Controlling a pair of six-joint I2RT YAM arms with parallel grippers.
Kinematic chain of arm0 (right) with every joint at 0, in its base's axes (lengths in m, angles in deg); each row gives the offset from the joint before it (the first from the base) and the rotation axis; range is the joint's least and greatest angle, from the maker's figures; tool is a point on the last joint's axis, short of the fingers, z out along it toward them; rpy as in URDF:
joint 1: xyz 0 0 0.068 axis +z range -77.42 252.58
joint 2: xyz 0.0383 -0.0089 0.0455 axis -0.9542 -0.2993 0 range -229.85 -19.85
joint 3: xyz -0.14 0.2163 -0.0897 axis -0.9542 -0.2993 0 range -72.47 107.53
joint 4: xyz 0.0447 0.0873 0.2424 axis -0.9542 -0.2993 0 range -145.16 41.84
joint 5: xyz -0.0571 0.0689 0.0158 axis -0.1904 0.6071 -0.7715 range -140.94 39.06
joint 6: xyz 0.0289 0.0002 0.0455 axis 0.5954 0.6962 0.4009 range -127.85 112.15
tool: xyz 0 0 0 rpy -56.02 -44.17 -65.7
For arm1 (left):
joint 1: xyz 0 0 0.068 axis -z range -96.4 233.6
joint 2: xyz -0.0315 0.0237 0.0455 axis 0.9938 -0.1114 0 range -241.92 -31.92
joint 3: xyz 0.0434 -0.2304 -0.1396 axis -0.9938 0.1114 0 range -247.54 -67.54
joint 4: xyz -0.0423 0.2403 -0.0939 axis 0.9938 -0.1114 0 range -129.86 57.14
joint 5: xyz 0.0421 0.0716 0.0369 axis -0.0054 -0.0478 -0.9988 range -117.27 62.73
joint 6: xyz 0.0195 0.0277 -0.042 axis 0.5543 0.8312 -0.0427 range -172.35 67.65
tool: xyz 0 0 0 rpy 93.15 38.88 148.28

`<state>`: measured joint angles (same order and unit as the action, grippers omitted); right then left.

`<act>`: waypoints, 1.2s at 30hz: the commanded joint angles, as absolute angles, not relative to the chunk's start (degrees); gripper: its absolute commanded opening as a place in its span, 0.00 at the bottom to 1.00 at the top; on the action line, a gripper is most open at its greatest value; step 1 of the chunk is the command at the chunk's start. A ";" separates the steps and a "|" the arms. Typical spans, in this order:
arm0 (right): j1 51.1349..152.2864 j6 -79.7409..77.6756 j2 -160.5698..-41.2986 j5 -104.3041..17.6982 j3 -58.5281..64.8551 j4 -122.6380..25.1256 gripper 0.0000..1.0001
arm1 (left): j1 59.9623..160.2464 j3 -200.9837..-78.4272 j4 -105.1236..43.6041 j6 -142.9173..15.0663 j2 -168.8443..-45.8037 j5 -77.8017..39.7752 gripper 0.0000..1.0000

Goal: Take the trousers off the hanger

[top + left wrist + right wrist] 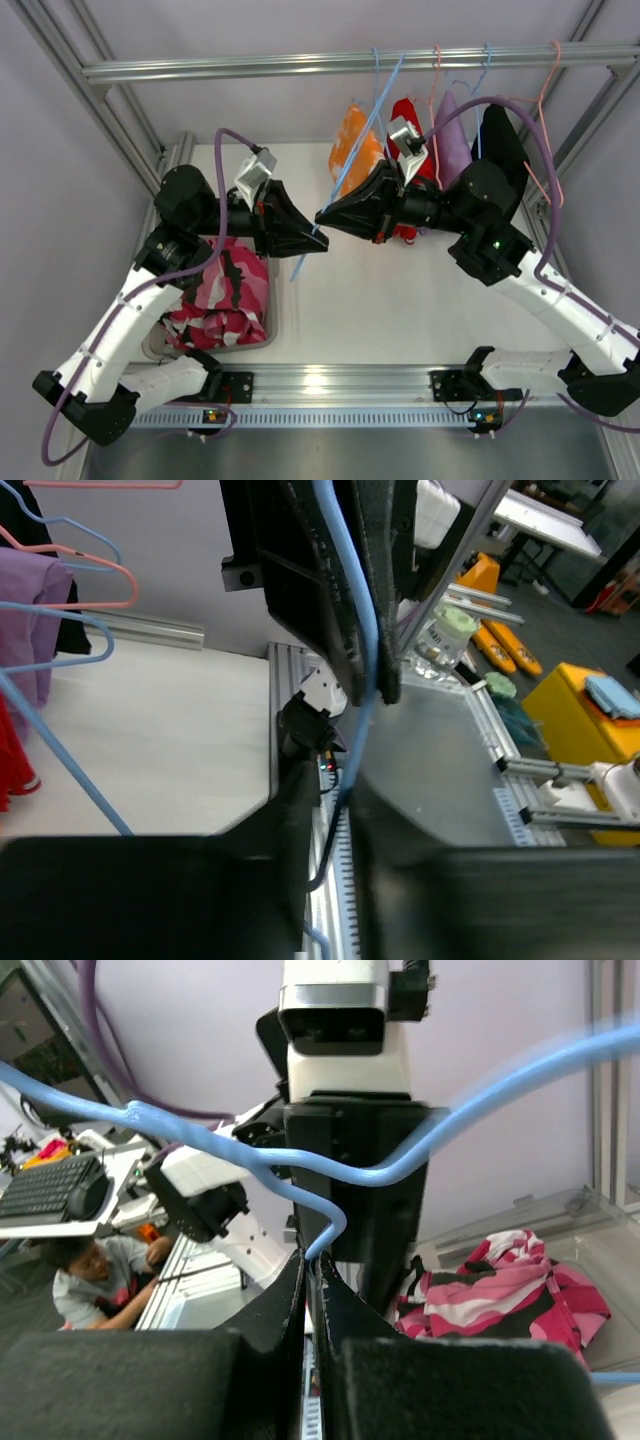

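A bare blue hanger (pixel 340 185) slants from the rail down over the table's middle. My right gripper (pixel 322 214) is shut on its wire; in the right wrist view the wire's bent end (pixel 200 1135) is pinched at the jaw tips (pixel 315 1260). My left gripper (pixel 318 240) meets it from the left. Its fingers stand on either side of the blue wire (pixel 350 580), and a narrow gap still shows between them (pixel 335 790). The pink camouflage trousers (pixel 225 290) (pixel 500 1290) lie crumpled in a bin at the left. The orange trousers (pixel 355 150) hang from the rail.
An aluminium rail (pixel 300 65) crosses the back, carrying pink and blue hangers (pixel 545 120) with red (pixel 405 115), purple (pixel 452 140) and black (pixel 500 140) garments behind my right arm. The grey bin (pixel 272 320) sits beside the left arm's base.
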<state>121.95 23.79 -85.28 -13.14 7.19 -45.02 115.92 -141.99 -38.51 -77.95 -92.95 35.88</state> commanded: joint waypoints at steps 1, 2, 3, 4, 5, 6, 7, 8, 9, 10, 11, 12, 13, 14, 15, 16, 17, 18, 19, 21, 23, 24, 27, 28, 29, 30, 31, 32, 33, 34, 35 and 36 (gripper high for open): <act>123.12 22.56 -85.24 -13.68 9.44 -40.07 0.00 | 115.77 -142.16 -33.83 -80.46 -91.78 35.57 0.22; 123.12 22.39 -85.16 -14.03 9.18 -40.07 0.00 | 115.42 -142.16 -33.83 -81.17 -91.51 34.09 0.00; 123.12 22.04 -85.07 -14.38 9.18 -40.25 0.00 | 114.12 -142.07 -34.00 -82.22 -91.33 33.20 0.00; 123.12 21.86 -84.89 -14.73 9.09 -40.51 0.04 | 113.23 -141.28 -33.40 -85.27 -90.90 32.76 0.00; 123.12 21.51 -84.81 -15.69 9.00 -41.04 0.11 | 112.27 -141.02 -31.48 -86.87 -90.54 31.97 0.00; 123.03 21.25 -84.20 -16.05 8.92 -41.39 0.32 | 111.21 -140.75 -31.37 -88.10 -90.19 31.27 0.00; 122.77 20.90 -83.93 -16.57 8.92 -41.92 0.41 | 108.68 -140.23 -30.06 -91.16 -89.15 30.91 0.00; 122.60 20.11 -83.58 -17.97 8.92 -43.31 0.52 | 107.26 -138.66 -29.09 -92.76 -88.53 30.74 0.00; 122.51 19.14 -82.62 -18.85 8.92 -44.37 0.63 | 104.46 -137.86 -28.91 -93.91 -87.74 30.21 0.00; 122.33 16.70 -82.09 -20.60 9.09 -45.51 0.68 | 103.04 -135.85 -29.43 -96.18 -85.99 29.60 0.00; 122.33 15.46 -81.56 -21.67 9.00 -47.87 0.73 | 101.64 -135.04 -30.74 -96.90 -84.93 28.89 0.00; 122.24 14.40 -80.33 -22.72 9.00 -48.77 0.78 | 98.93 -134.17 -32.41 -97.43 -84.13 25.76 0.00; 121.81 13.52 -79.89 -23.51 8.66 -50.26 0.80 | 97.42 -133.37 -35.21 -97.69 -82.30 23.81 0.00; 121.63 12.12 -79.36 -24.65 8.48 -50.88 0.82 | 95.84 -131.54 -39.67 -98.05 -81.58 22.22 0.00; 121.45 11.58 -78.57 -24.84 8.39 -51.76 0.86 | 92.43 -130.48 -40.76 -98.48 -80.27 20.82 0.00; 121.19 11.05 -78.39 -25.01 8.39 -52.20 0.87 | 91.09 -129.94 -42.60 -98.31 -79.82 19.58 0.00; 121.10 10.18 -77.95 -25.19 8.48 -52.46 0.87 | 90.12 -129.50 -46.01 -98.14 -79.47 18.53 0.00; 121.01 10.00 -77.95 -25.28 8.74 -53.25 0.87 | 88.89 -129.33 -47.70 -97.70 -79.29 17.47 0.00; 120.92 9.65 -77.86 -25.37 9.18 -53.61 0.88 | 88.53 -129.41 -49.11 -96.83 -79.20 16.33 0.00; 120.92 8.85 -77.86 -25.19 9.44 -54.22 0.88 | 88.09 -129.67 -53.31 -95.68 -79.03 16.67 0.00; 120.92 8.33 -77.42 -25.37 9.27 -54.58 0.88 | 88.09 -130.20 -56.14 -92.79 -78.59 13.61 0.00; 120.92 8.41 -77.07 -25.54 8.92 -54.49 0.88 | 88.09 -130.90 -58.16 -91.64 -78.94 11.68 0.00; 120.66 8.41 -76.72 -25.98 7.69 -53.96 0.89 | 87.48 -135.20 -58.53 -88.21 -82.00 5.08 0.00; 120.66 8.41 -76.72 -26.24 7.69 -53.87 0.89 | 87.39 -138.08 -58.01 -87.68 -83.15 4.37 0.00; 120.66 8.24 -76.72 -26.42 7.77 -54.05 0.89 | 87.30 -139.77 -58.00 -87.42 -84.64 4.02 0.00; 120.66 8.06 -76.63 -26.60 7.86 -54.40 0.90 | 87.12 -141.44 -58.09 -87.24 -87.52 4.10 0.00; 120.75 7.89 -76.63 -27.21 8.21 -54.66 0.90 | 87.03 -142.84 -57.48 -87.24 -88.86 4.45 0.00; 120.66 7.54 -76.72 -27.56 8.47 -55.01 0.91 | 87.03 -145.90 -57.47 -86.63 -90.26 4.89 0.00; 120.66 7.36 -76.54 -27.83 8.65 -55.80 0.94 | 87.03 -147.59 -57.91 -85.84 -92.71 4.28 0.00; 120.49 7.10 -76.54 -28.52 9.00 -56.24 0.95 | 87.03 -149.34 -58.87 -84.35 -94.13 3.32 0.00; 120.48 7.01 -76.54 -28.79 9.18 -56.77 0.98 | 86.86 -151.45 -61.75 -83.38 -95.80 2.53 0.00; 120.48 7.01 -76.54 -28.97 9.35 -57.47 1.00 | 86.60 -155.47 -62.65 -82.50 -98.69 2.69 0.00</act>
<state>121.16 8.64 -77.59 -27.26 7.14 -55.21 87.29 -148.66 -60.52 -86.58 -94.96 5.02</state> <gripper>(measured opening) 0.984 0.041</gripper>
